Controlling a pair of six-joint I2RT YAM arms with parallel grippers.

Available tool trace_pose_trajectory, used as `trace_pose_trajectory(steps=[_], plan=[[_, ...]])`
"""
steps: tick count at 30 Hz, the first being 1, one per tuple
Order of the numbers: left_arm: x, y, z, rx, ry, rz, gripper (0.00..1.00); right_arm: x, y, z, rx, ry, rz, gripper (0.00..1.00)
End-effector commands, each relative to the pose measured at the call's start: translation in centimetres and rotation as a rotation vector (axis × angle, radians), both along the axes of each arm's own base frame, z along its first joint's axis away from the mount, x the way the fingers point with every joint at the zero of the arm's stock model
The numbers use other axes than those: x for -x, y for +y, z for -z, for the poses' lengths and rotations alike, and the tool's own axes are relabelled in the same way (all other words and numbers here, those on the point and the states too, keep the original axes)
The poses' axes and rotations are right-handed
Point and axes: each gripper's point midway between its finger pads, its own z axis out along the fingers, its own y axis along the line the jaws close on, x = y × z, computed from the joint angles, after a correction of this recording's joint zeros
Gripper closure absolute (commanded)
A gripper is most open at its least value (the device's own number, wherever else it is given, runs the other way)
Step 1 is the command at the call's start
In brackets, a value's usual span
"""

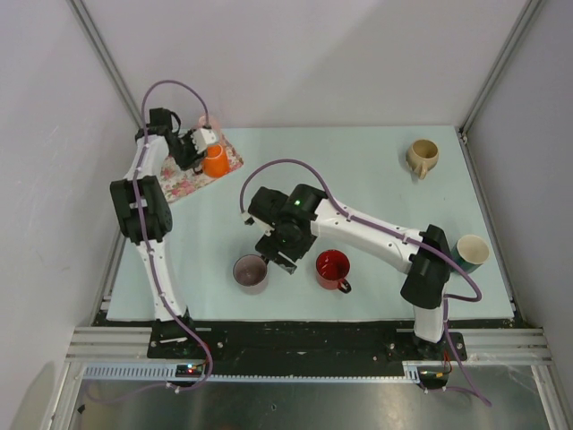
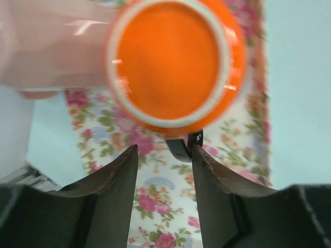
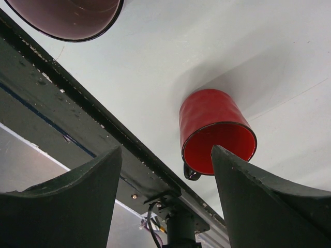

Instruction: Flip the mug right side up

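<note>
Hovering half open at the upside-down orange mug (image 2: 176, 62) on the far-left mat (image 2: 155, 201), the left end effector (image 2: 164, 151), its grip unclear, probably needs to clamp and flip it.

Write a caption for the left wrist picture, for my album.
Open left-arm fingers face an orange mug, base toward the camera, on a floral mat, a pink cup beside it.

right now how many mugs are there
6: orange mug on floral mat, pink mug beside it, mostly hidden, maroon mug and red mug front centre, beige mug far right, teal mug right edge
</note>
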Motion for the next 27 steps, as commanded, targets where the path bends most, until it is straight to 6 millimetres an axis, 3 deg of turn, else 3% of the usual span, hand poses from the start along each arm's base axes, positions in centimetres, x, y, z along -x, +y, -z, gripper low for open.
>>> trace_pose_trajectory(steps=[1, 7, 15, 19, 23, 27], plan=[[-2.9, -0.2, -2.2, 0.153, 0.009, -0.252, 0.5, -0.1, 0.1, -0.5, -0.003, -0.008, -0.002, 0.25], [-0.9, -0.3, 1.0, 0.059, 0.076, -0.233, 0.46, -0.1, 0.0, -0.5, 0.001, -0.005, -0.002, 0.26], [-1.6, -1.7, 0.8, 0.048, 0.057, -0.172, 0.47, 0.0, 0.3, -0.4, 0.004, 0.0, -0.007, 0.26], [-1.5, -1.9, 1.3, 0.023, 0.064, -0.158, 0.58, 0.0, 0.1, -0.3, 0.007, 0.0, -0.002, 0.26], [-1.9, -1.8, 1.5, 0.012, 0.065, -0.186, 0.94, 0.1, 0.1, -0.4, 0.007, -0.002, -0.003, 0.26], [-1.9, -1.4, 0.9, 0.032, 0.07, -0.242, 0.99, -0.1, -0.1, -0.7, 0.004, -0.013, 0.017, 0.26]])
